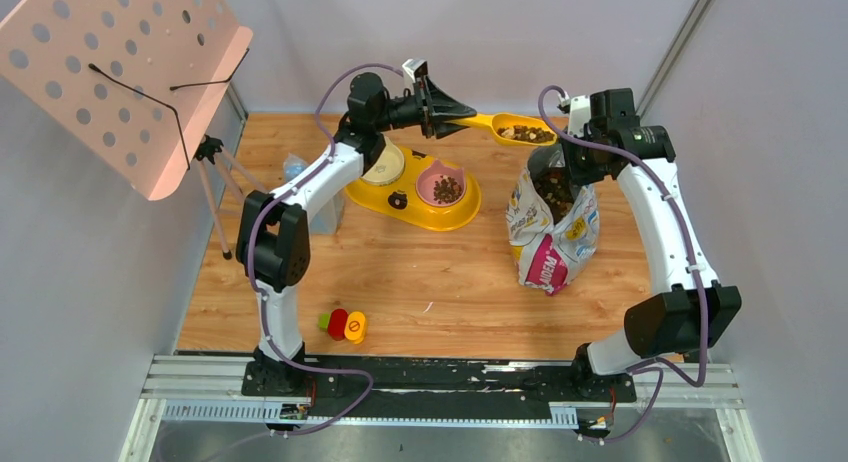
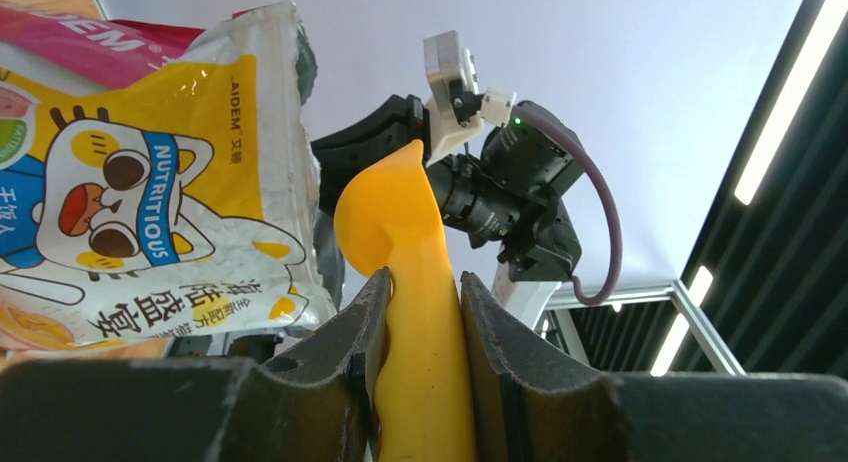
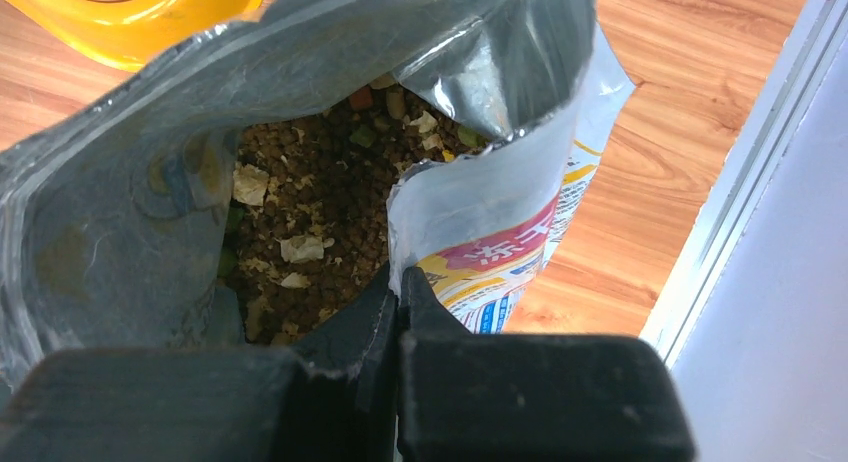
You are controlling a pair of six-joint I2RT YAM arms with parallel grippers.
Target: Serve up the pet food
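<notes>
My left gripper (image 1: 440, 110) is shut on the handle of a yellow scoop (image 1: 520, 131), held level above the table. The scoop's bowl carries pet food (image 1: 527, 134) and hangs just past the bag's open mouth. In the left wrist view the jaws (image 2: 425, 282) clamp the scoop (image 2: 398, 217) from both sides. The printed foil bag (image 1: 552, 227) stands upright. My right gripper (image 3: 400, 277) is shut on the bag's rim (image 3: 470, 192), holding it open; more pet food (image 3: 310, 212) fills the bag. Some pet food (image 1: 446, 189) lies in the pink bowl of the yellow feeder (image 1: 400, 200).
A pink perforated stand (image 1: 120, 72) on a tripod rises at the back left. Small green, red and yellow pieces (image 1: 343, 325) lie near the front edge. A clear container (image 1: 300, 172) sits behind my left arm. Grey walls close in on both sides.
</notes>
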